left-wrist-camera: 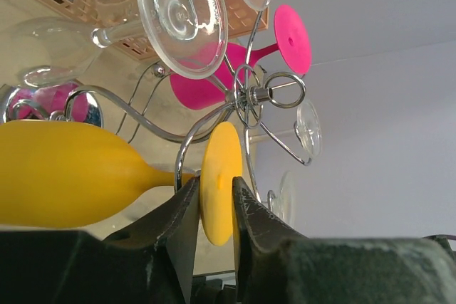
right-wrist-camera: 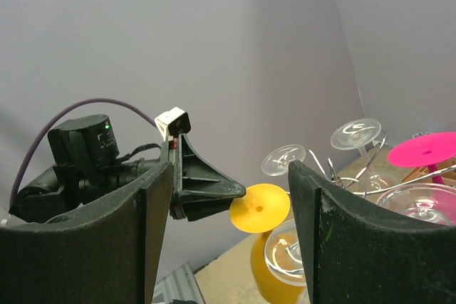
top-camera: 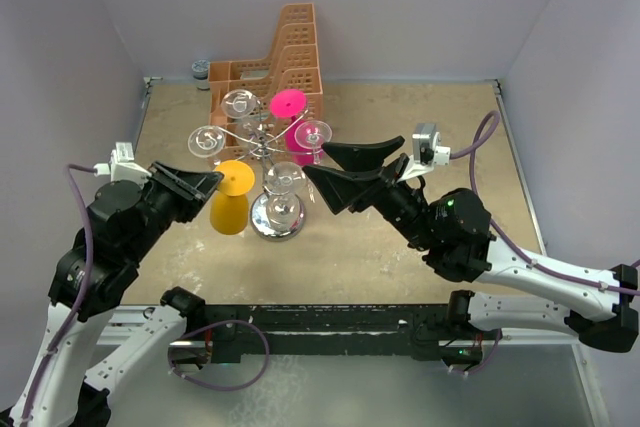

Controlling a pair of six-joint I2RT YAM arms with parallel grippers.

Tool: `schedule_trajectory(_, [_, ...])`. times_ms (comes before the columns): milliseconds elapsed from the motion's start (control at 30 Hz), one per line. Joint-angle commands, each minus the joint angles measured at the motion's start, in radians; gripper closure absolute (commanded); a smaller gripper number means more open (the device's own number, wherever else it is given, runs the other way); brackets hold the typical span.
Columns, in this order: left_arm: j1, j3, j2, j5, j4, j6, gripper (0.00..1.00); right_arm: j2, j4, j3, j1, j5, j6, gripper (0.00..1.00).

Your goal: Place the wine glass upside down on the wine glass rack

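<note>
On the rack (top-camera: 268, 229), six glasses (top-camera: 240, 102); left tool (left-wrist-camera: 214, 197) straddles yellow glass's foot (top-camera: 237, 177), grip unclear; right tool (top-camera: 316, 162) spread.

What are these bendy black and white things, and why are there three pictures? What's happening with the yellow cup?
Those are two robot arms bolted to a table. One picture looks down from a camera above them; the other two come from a small camera on each wrist, showing the jaws close up. On the table stands a silver wine glass rack with clear glasses, a pink glass and a yellow wine glass hanging upside down. An orange basket sits behind it. The left arm's jaws sit either side of the yellow glass's round foot; I cannot tell whether they squeeze it. The right arm's jaws are wide open and hold nothing.
</note>
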Motion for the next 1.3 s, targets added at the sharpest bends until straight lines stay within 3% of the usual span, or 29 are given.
schedule_trajectory(0, [-0.005,0.059,0.039,0.038,-0.037,0.067,0.76,-0.009,0.030,0.011,0.005,0.033,0.022,0.33])
schedule_trajectory(500, [-0.005,0.217,0.113,0.014,-0.210,0.181,0.51,-0.015,0.017,0.009,0.005,0.058,0.044,0.33])
schedule_trajectory(833, [-0.005,0.348,0.157,-0.083,-0.320,0.257,0.48,-0.027,-0.022,0.001,0.005,0.100,0.072,0.33])
schedule_trajectory(1000, [-0.005,0.410,0.141,-0.175,-0.320,0.387,0.46,-0.063,-0.173,-0.018,0.005,0.246,0.119,0.30])
schedule_trajectory(1267, [-0.005,0.368,0.008,-0.425,-0.213,0.597,0.42,-0.164,-0.658,-0.023,0.004,0.595,0.220,0.27])
